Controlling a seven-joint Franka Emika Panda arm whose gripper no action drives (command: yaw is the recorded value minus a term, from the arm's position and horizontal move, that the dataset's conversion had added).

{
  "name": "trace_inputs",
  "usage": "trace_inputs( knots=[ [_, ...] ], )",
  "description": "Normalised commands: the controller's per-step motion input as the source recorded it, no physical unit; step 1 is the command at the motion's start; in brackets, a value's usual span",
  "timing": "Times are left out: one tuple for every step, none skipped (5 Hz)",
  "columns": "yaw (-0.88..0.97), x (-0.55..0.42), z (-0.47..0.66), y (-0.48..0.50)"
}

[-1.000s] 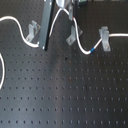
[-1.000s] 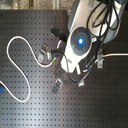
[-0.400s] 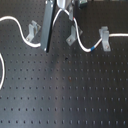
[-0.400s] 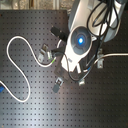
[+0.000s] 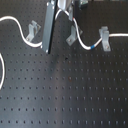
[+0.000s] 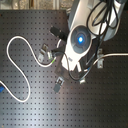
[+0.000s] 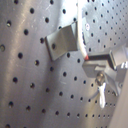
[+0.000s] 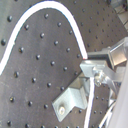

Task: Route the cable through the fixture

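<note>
The cable (image 7: 80,44) runs lengthwise from the closed end effector (image 7: 95,64) toward twelve o'clock in the first wrist view, passing beside a metal bracket (image 7: 62,42) on the tabletop (image 7: 30,95).

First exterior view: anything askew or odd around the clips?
Nothing looks damaged or spilled. The long thin white cable runs slack past the three small grey metal clips on the black perforated board, looping freely at the first exterior view's left; whether it is seated is unclear.
</note>
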Motion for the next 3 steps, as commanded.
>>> trace_inputs(
  knots=[
    [-0.12,-0.193,0.03,0.012],
    [-0.12,-0.279,0.03,0.08],
    [-0.33,-0.228,0.02,0.021]
  ],
)
